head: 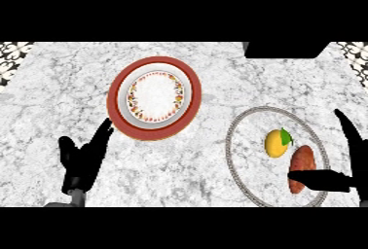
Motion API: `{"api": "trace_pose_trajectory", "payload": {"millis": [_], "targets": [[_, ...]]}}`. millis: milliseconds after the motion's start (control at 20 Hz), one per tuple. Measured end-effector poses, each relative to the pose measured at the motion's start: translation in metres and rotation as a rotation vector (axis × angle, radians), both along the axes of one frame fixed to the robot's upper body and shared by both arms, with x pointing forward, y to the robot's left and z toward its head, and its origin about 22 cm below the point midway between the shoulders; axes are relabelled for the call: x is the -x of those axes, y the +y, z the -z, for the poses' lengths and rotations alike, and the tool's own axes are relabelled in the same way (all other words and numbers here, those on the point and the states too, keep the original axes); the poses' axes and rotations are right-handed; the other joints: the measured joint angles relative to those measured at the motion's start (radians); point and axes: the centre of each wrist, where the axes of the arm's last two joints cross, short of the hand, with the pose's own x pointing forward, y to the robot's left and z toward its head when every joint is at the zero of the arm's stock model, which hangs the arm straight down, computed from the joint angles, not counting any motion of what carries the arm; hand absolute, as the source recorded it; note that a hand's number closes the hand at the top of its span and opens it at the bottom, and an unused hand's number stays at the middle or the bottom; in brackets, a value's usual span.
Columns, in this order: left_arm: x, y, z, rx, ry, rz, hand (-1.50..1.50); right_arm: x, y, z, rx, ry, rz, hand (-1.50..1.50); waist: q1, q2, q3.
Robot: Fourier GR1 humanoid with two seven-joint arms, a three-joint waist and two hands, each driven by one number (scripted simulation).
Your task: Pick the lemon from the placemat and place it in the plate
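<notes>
Lemon [277, 144] sits on the placemat [243, 127], beside a sweet potato [302, 160].
Right hand [327, 180] spreads wide around them, touching neither fruit; left hand [82, 158] rests open near the plate [119, 99].

The grey-white marble-looking counter top [194, 160] seems smooth and polished. At 11 o'clock, the round red-rimmed ceramic-looking plate [117, 104] looks glossy. At 4 o'clock, the round pale placemat [241, 131] has a woven-looking border. The yellow lemon [276, 144] on it looks matt.
</notes>
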Motion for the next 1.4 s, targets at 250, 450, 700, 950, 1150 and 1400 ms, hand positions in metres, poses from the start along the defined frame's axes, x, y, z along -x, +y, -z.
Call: {"api": "trace_pose_trajectory", "payload": {"millis": [250, 450, 700, 950, 1150, 1400], "targets": [[-0.003, 0.0, -0.005, 0.005, 0.008, -0.003, 0.0, -0.01, 0.013, 0.014, -0.009, 0.011, -0.01, -1.5, -0.003, 0.001, -0.001], [-0.002, -0.002, -0.001, 0.008, -0.009, 0.0, 0.0, -0.011, 0.014, 0.024, 0.029, 0.042, 0.005, -1.5, -0.004, 0.0, 0.0], [-0.002, 0.002, 0.001, 0.011, -0.017, -0.003, 0.0, -0.017, 0.024, 0.032, 0.071, 0.081, 0.035, -1.5, -0.003, -0.001, 0.0], [-0.002, 0.001, 0.0, 0.005, -0.014, 0.004, 0.0, -0.032, 0.013, 0.042, 0.083, 0.109, 0.04, -1.5, -0.003, -0.001, 0.001], [-0.002, -0.003, 0.002, 0.006, -0.017, 0.002, 0.0, -0.042, 0.02, 0.057, 0.079, 0.132, 0.024, -1.5, -0.003, -0.001, 0.0], [-0.001, -0.003, 0.002, 0.005, -0.024, 0.003, 0.0, -0.05, 0.021, 0.074, 0.102, 0.186, -0.022, 1.5, -0.002, -0.001, 0.001]]}}
